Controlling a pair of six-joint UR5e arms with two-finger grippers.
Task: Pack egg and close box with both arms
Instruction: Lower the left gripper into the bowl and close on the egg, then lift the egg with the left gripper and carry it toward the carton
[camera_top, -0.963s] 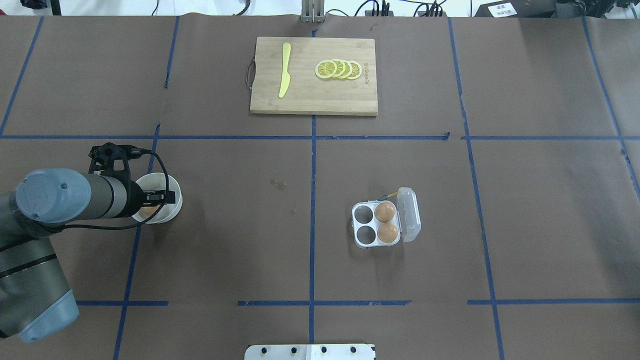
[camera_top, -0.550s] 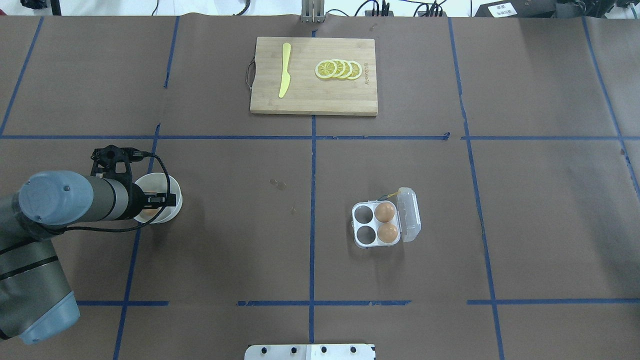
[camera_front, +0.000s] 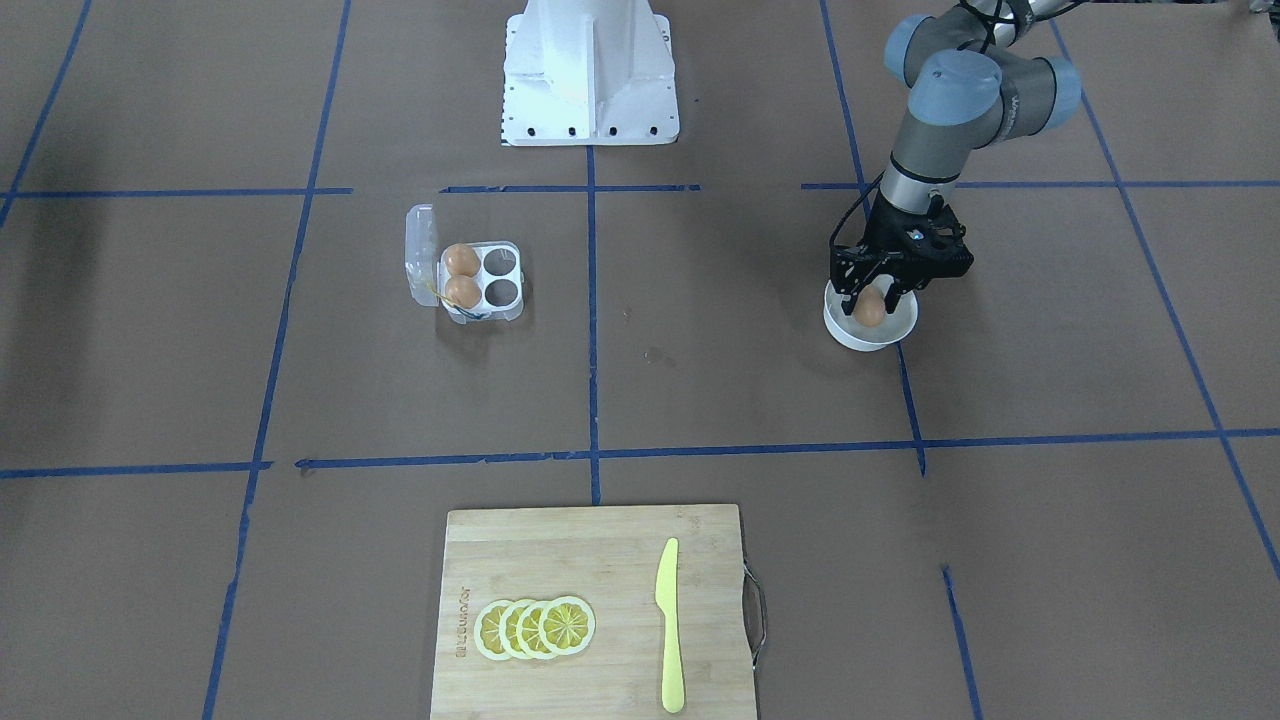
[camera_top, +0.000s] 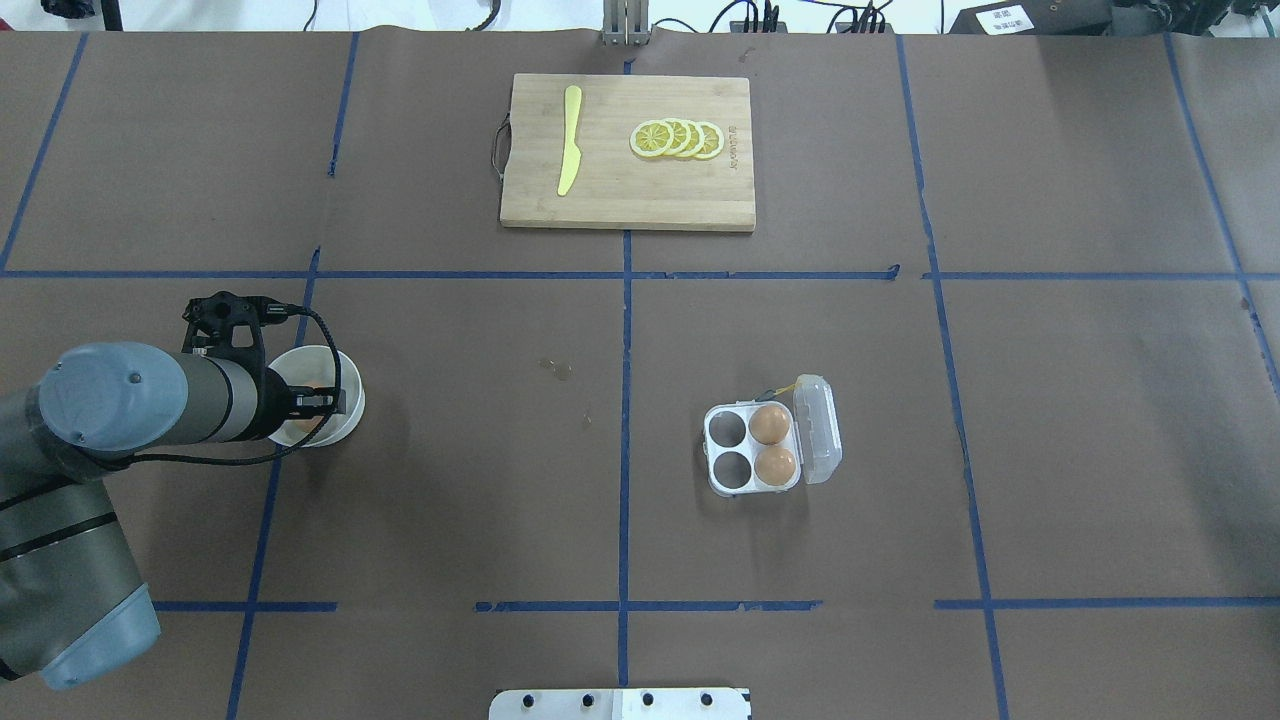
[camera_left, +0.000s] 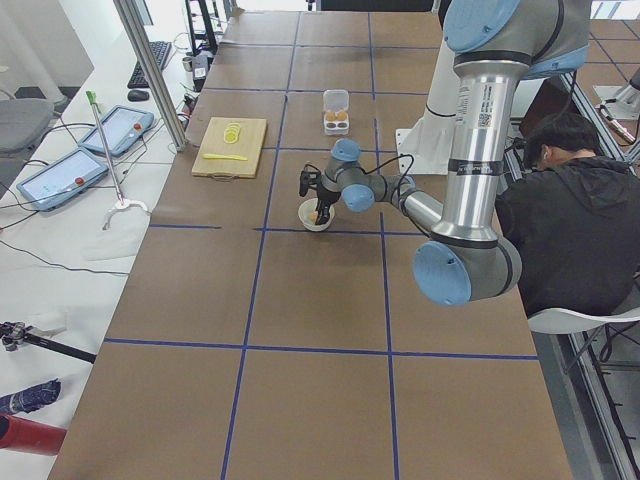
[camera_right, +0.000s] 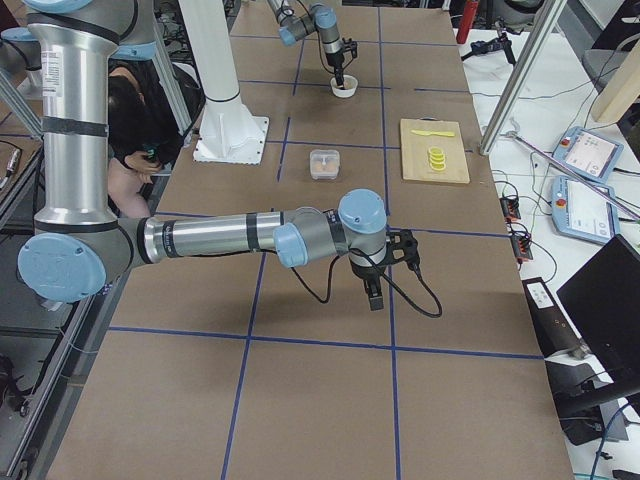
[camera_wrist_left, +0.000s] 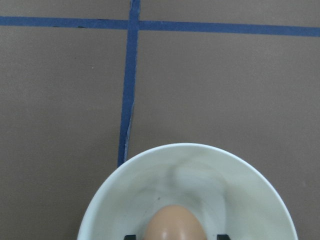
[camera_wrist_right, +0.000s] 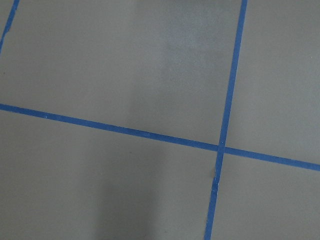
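The egg (camera_wrist_left: 175, 223) lies in the white bowl (camera_wrist_left: 125, 170) left of the table's middle, the left gripper (camera_front: 871, 299) spread astride it without touching, so it should close gently and centred before lifting toward the egg carton (camera_top: 728, 428).

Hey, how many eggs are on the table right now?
3. The far egg and near egg fill the box's two cells beside its open lid; the third egg lies in the white bowl on the robot's left. None seems hidden.
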